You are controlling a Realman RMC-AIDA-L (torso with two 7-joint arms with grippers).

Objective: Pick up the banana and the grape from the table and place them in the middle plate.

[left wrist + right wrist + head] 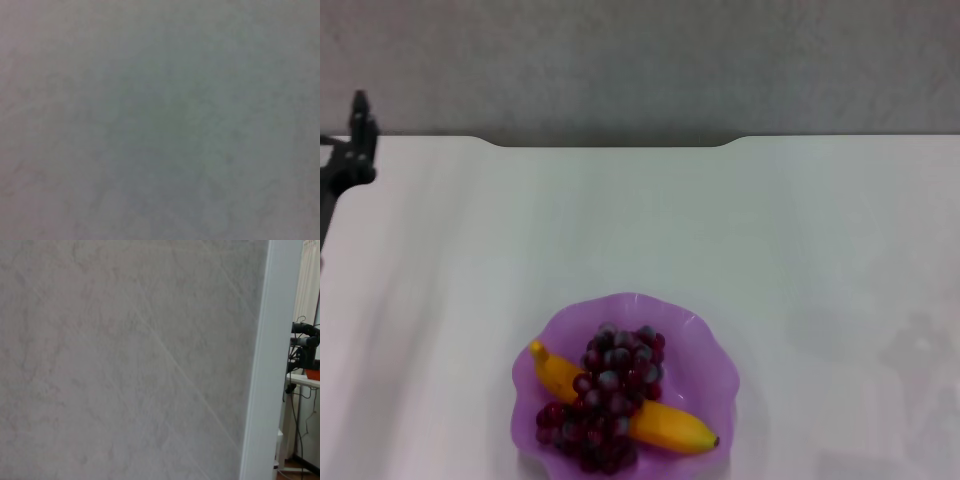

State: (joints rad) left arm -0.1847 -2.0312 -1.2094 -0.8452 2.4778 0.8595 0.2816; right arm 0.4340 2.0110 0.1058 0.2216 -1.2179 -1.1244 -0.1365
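In the head view the translucent purple middle plate (705, 335) with a scalloped rim sits on the white table (740, 220) near the front edge. The yellow banana (670, 427) lies across the plate. The bunch of dark red-purple grapes (610, 390) lies on top of the banana's middle, inside the plate. My left gripper (358, 135) shows as a black part at the table's far left corner, far from the plate. My right gripper is out of view. Both wrist views show no task object.
The table's far edge has a notch (610, 145) against a grey wall. The left wrist view shows only a plain grey surface. The right wrist view shows a grey surface, a white edge (265, 365) and black equipment (305, 347) far off.
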